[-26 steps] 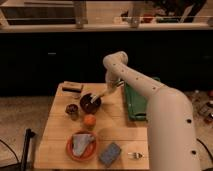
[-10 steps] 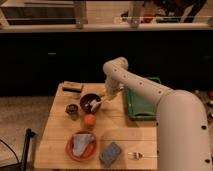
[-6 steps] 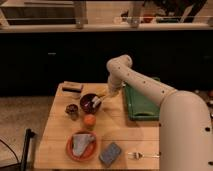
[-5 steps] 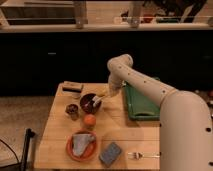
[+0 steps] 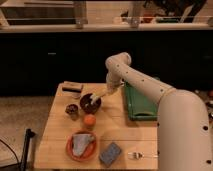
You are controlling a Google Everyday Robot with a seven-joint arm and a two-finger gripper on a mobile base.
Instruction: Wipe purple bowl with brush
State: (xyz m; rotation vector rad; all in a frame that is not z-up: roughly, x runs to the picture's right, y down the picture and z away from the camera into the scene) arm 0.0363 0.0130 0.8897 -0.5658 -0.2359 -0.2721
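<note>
The purple bowl (image 5: 89, 103) stands on the wooden table (image 5: 115, 131), left of its middle. My gripper (image 5: 107, 91) hangs just above the bowl's right rim, at the end of the white arm that reaches in from the right. It is shut on the pale brush (image 5: 99, 95). The brush slants down to the left, with its head inside the bowl.
A small dark cup (image 5: 72, 108) and an orange ball (image 5: 89, 120) sit close to the bowl. A brown block (image 5: 72, 88) lies at the back left and a green tray (image 5: 140, 101) on the right. In front are an orange plate (image 5: 73, 153) with a cloth, a blue-grey sponge (image 5: 110, 153) and a fork (image 5: 140, 155).
The arm has shifted slightly right and up over the last second. The brush has stayed in my gripper with its head in the bowl. The bowl has not moved.
</note>
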